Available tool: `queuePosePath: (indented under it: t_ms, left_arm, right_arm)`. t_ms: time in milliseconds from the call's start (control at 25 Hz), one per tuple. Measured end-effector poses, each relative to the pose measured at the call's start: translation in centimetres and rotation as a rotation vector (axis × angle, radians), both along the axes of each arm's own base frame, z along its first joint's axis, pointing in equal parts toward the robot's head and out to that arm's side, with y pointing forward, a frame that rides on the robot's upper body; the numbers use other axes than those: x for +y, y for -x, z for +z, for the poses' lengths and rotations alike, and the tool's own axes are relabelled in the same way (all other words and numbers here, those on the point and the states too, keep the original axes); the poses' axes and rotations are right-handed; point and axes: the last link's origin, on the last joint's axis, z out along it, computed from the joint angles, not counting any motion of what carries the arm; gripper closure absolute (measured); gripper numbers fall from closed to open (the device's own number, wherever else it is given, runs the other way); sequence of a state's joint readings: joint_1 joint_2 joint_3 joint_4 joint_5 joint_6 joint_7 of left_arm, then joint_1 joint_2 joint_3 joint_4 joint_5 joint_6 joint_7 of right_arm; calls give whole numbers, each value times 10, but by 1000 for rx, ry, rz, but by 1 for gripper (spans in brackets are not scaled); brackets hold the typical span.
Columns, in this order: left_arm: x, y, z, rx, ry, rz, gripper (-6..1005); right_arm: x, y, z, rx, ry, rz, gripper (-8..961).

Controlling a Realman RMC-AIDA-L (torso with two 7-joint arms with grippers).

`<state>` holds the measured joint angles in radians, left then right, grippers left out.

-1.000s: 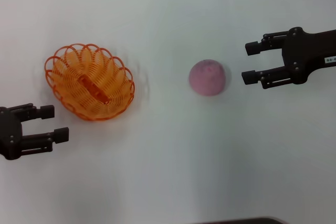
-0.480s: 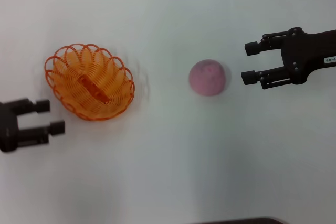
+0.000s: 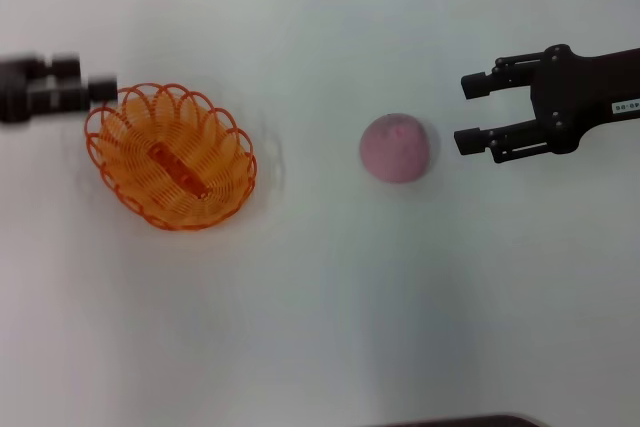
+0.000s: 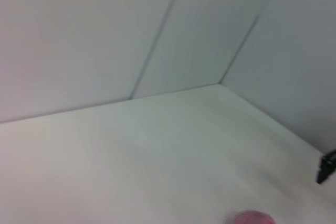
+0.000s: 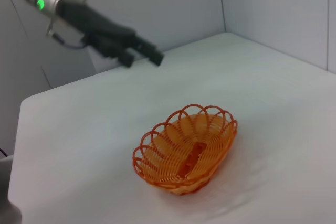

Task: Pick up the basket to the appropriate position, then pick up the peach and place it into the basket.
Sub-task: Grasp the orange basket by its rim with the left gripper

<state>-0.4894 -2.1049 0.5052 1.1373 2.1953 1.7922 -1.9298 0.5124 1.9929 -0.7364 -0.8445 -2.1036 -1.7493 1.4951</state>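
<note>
The orange wire basket (image 3: 232,182) stands on the white table at the left and has no fruit in it; it also shows in the right wrist view (image 5: 181,184). The pink peach (image 3: 397,147) sits on the table at centre right, and a sliver of it shows in the left wrist view (image 4: 252,217). My left gripper (image 3: 100,89) is blurred, open and empty, just off the basket's far-left rim; it also shows in the right wrist view (image 5: 143,56). My right gripper (image 3: 462,112) is open and empty, a short gap to the right of the peach.
The white table (image 3: 330,297) carries only the basket and peach. Pale walls meet at a corner behind the table (image 4: 219,83). A dark edge (image 3: 460,421) shows at the near side of the table.
My left gripper has swung quickly from the near-left of the basket to its far-left rim. My right gripper has edged slightly toward the peach. Basket and peach have not moved.
</note>
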Motion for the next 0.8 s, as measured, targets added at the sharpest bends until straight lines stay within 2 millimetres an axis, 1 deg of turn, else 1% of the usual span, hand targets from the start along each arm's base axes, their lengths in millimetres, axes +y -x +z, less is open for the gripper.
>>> queuePosePath:
  t_ms: [80, 160, 280, 400, 560, 800]
  left_arm:
    - [16, -13, 4, 29, 5, 6, 214]
    - [36, -29, 4, 99, 9, 6, 215]
    - [62, -43, -7, 217, 3, 19, 216]
    - [81, -53, -22, 334, 12, 36, 216]
    - [95, -55, -40, 501, 23, 74, 218]
    - [101, -50, -66, 685, 86, 134, 219]
  right_arm:
    - [1, 1, 0, -1, -1, 4, 157]
    - [1, 2, -1, -1, -3, 10, 157]
    - [2, 2, -4, -2, -13, 12, 157]
    - [3, 2, -7, -8, -17, 9, 157]
    - [4, 3, -9, -11, -17, 10, 158]
    - [5, 4, -9, -11, -19, 12, 158]
